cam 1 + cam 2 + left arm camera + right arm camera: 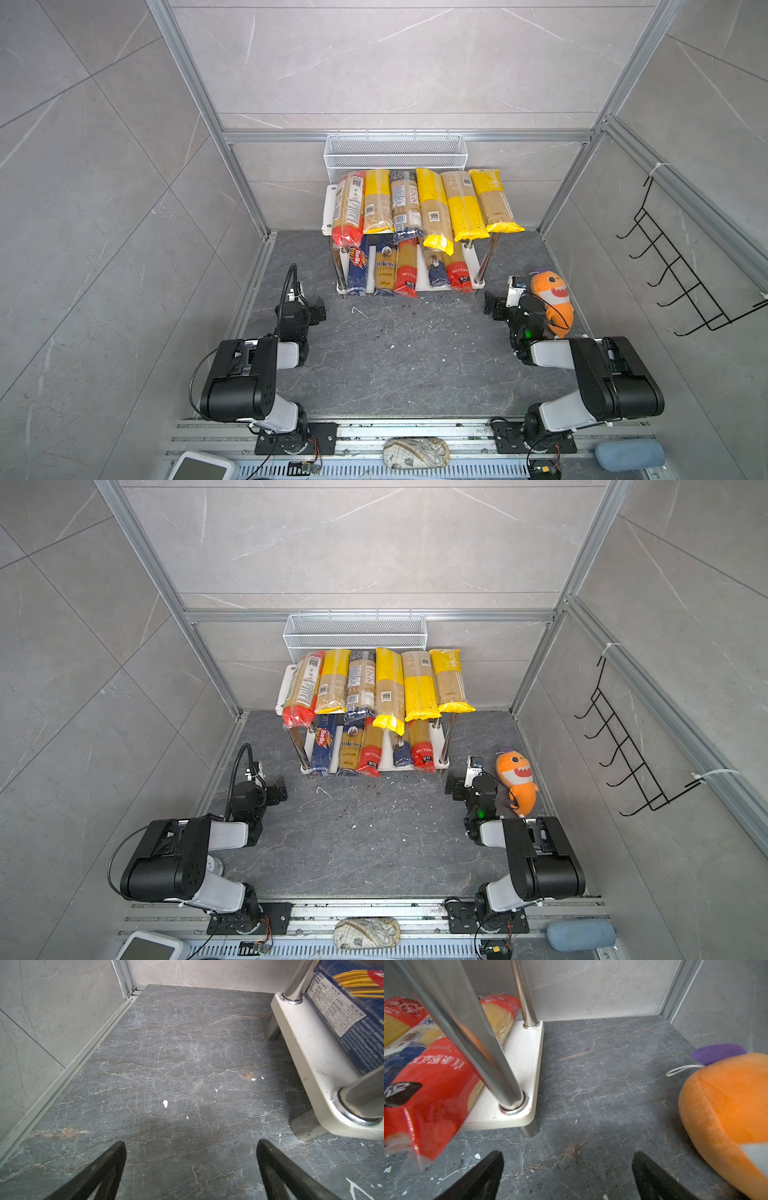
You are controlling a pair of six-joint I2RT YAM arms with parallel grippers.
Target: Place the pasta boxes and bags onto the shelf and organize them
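Observation:
The shelf (330, 208) (283, 688) stands at the back of the dark floor, and long pasta packs lie side by side on both tiers. Several yellow, red and clear bags (432, 208) (388, 688) cover the top board. Blue and red-ended packs (386, 266) (351, 746) fill the lower board. My left gripper (320, 309) (191, 1147) hovers open and holds nothing, left of the shelf's front corner near a blue Barilla box (353, 1012). My right gripper (492, 305) (569, 1157) is open and holds nothing by the right front leg, beside a red-ended bag (431, 1084).
An orange plush toy (555, 299) (724, 1101) lies just right of the right gripper. A white mesh basket (395, 151) hangs behind the shelf, and a black hook rack (681, 266) is on the right wall. A patterned pouch (415, 453) rests on the front rail.

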